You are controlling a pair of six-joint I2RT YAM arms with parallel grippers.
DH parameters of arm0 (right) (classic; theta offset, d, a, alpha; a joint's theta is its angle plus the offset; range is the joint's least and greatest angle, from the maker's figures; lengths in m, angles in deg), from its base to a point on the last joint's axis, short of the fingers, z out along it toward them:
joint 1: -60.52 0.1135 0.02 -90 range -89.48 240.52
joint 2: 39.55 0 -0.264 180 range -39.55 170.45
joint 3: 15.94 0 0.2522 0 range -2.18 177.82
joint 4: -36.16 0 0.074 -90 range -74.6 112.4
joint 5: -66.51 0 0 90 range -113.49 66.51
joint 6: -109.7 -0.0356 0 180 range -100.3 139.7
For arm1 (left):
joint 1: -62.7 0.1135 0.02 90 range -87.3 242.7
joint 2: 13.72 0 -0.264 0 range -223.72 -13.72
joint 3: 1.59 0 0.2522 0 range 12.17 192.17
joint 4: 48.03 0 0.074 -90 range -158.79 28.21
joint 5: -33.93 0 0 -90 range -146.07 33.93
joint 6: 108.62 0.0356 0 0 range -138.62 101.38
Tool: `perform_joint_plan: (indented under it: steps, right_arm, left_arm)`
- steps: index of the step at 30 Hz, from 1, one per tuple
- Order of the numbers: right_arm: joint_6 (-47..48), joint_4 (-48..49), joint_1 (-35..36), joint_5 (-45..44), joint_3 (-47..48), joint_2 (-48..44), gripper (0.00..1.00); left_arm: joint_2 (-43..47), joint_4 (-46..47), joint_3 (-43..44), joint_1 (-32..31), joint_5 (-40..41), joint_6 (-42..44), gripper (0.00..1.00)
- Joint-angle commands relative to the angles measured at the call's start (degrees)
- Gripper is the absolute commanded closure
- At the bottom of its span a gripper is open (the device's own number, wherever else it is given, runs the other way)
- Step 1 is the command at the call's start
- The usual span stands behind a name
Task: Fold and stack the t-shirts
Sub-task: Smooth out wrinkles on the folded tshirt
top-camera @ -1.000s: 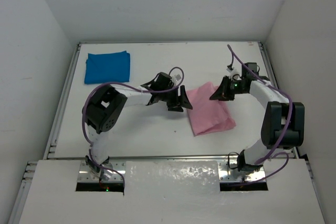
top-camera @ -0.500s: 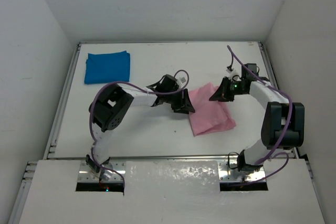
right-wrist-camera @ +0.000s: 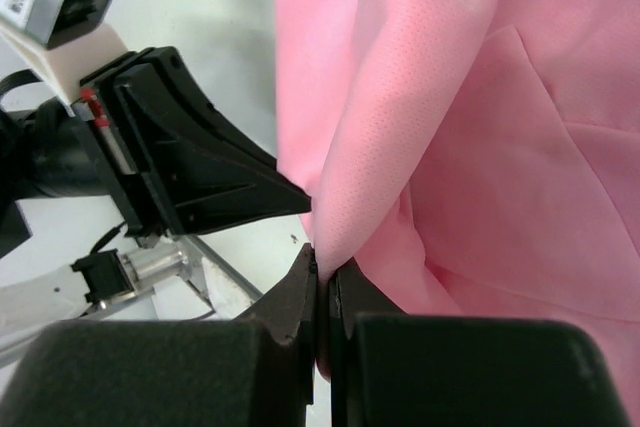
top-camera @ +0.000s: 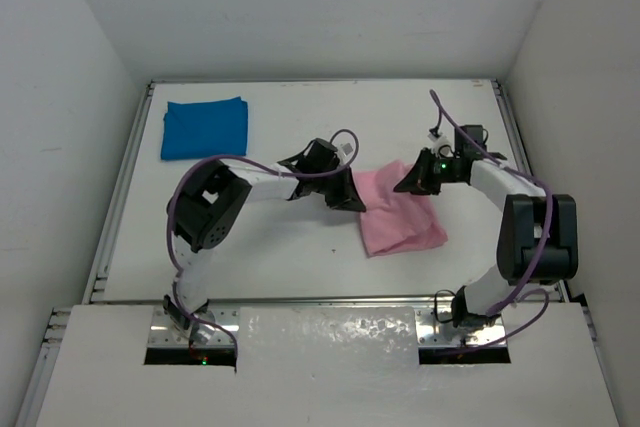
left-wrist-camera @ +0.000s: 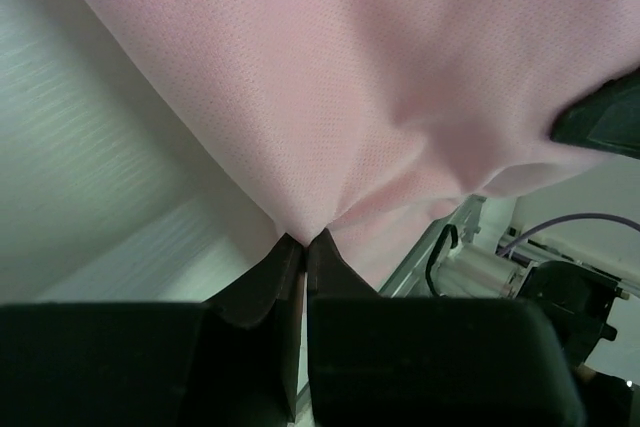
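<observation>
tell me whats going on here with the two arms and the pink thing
The two arms are working on the pink t-shirt, which lies partly folded right of the middle of the table. The left arm has its jaws shut on one edge of it, the right arm on another, so the cloth is pinched from both sides. The blue t-shirt sits folded at the far left corner, apart from it.

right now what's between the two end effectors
The pink t-shirt: in the top view a middle stretch of it runs from the left end effector to the right end effector, both shut on it.
</observation>
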Motion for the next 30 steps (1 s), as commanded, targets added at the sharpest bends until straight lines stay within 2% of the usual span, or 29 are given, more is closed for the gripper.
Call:
perform_joint_plan:
  steps: [1, 7, 13, 14, 15, 17, 20, 24, 26, 30]
  right_arm:
    - [-3.3, 5.7, 4.9, -1.5, -0.4, 0.0, 1.00]
    - [-7.8, 11.1, 7.7, -3.4, -1.9, 1.4, 1.00]
    - [-5.0, 9.1, 7.7, -1.7, -1.5, 3.7, 1.00]
    - [-4.5, 8.6, 7.7, -0.7, -1.5, 4.5, 1.00]
    - [-3.5, 7.5, 7.7, 0.1, -0.8, 4.9, 1.00]
    - [-0.3, 3.7, 7.7, 0.4, -0.4, 5.3, 1.00]
    - [2.5, 1.0, 7.7, 1.9, -0.2, 5.3, 1.00]
    - [4.7, -0.8, 7.7, 2.7, -0.9, 3.5, 1.00]
    - [6.7, -2.6, 7.8, 3.6, -0.9, 3.5, 1.00]
    - [11.6, -7.7, 7.8, 4.2, -0.5, 4.3, 1.00]
  left_arm:
    - [5.5, -0.8, -1.4, 1.9, 1.1, 2.2, 1.00]
    - [12.4, -8.6, -8.5, 4.6, 3.9, 5.8, 1.00]
    - [18.4, -8.5, -13.8, 4.2, 5.6, 2.4, 1.00]
    - [19.1, -8.1, -14.1, 3.7, 5.2, 1.5, 0.96]
    - [19.9, -8.3, -14.1, 3.3, 5.3, 1.4, 0.86]
    - [22.2, -11.3, -12.6, 2.6, 6.6, 2.6, 0.58]
    - [22.4, -19.5, -5.8, 4.0, 10.5, 8.6, 0.49]
    - [15.4, -25.6, 6.9, 8.1, 12.9, 17.3, 0.47]
    - [7.1, -27.5, 16.5, 9.2, 11.2, 24.5, 0.47]
    - [-8.1, -31.2, 33.7, 9.4, 9.8, 33.0, 0.49]
